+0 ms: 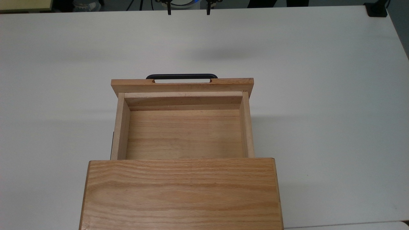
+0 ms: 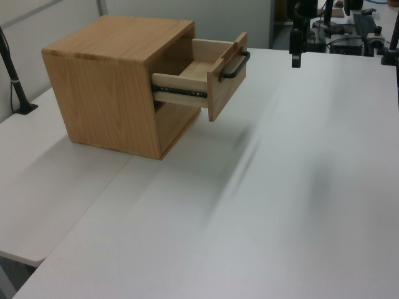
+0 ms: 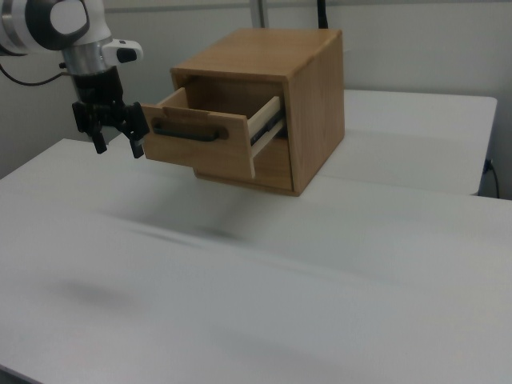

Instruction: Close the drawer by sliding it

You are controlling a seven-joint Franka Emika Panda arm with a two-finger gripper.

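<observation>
Approach step, nothing pushed yet. Drawer [image 1: 183, 124] pulled well out of cabinet [image 1: 180, 193]; gripper [image 3: 117, 134] apart from front panel [image 3: 196, 144], fingers [image 3: 137, 150] spread, empty. Next: press panel inward.

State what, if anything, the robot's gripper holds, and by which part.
Nothing. The black two-finger gripper hangs open above the white table, apart from the light wooden drawer and its black bar handle.
</observation>
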